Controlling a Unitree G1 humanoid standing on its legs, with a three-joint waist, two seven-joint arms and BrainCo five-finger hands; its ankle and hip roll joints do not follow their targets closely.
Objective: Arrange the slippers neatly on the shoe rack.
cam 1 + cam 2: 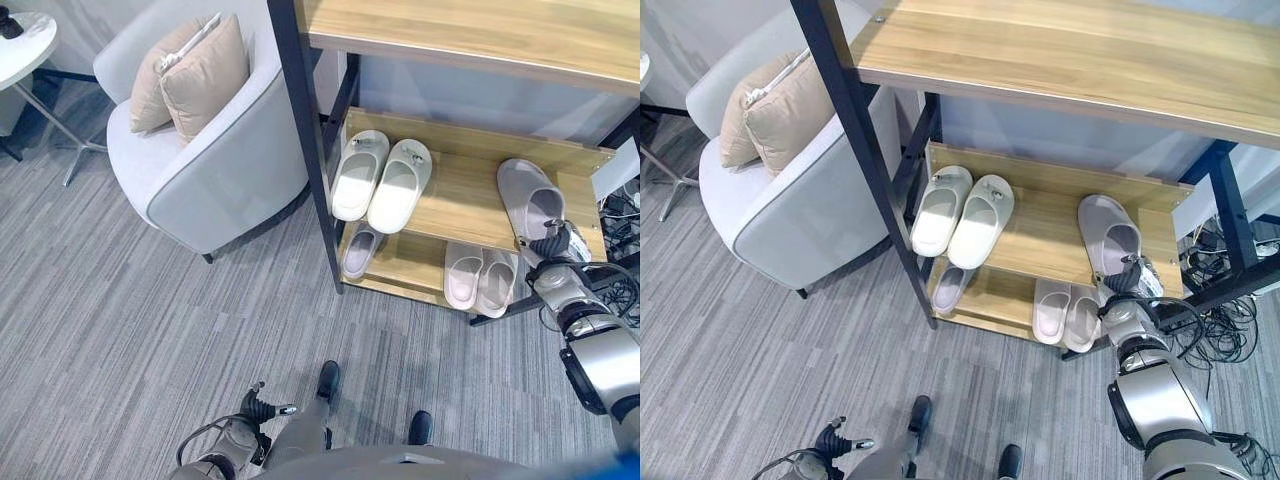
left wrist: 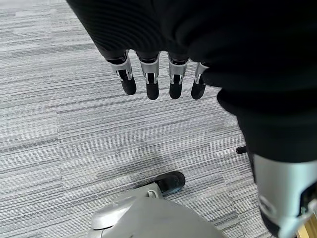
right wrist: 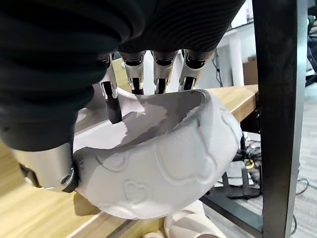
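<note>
We see the right robot hand (image 1: 553, 243) gripping the heel end of a grey slipper (image 1: 528, 196), fingers (image 3: 154, 74) inside it and thumb outside the heel's side; the slipper lies on the middle shelf (image 1: 460, 190) of the shoe rack (image 1: 300, 120), right side. White pair (image 1: 380, 178) sits at the shelf's left. Lower shelf (image 1: 405, 262) holds a pale pair (image 1: 478, 278) and a single slipper (image 1: 360, 250). Left robot hand (image 2: 158, 79) hangs over the carpet (image 1: 120, 330), fingers relaxed, holding nothing.

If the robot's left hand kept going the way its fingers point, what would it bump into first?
Probably just the grey striped carpet floor. The left hand hangs with straight fingers pointing down at bare carpet, and nothing lies between them, though how far off the floor is isn't clear.
</note>
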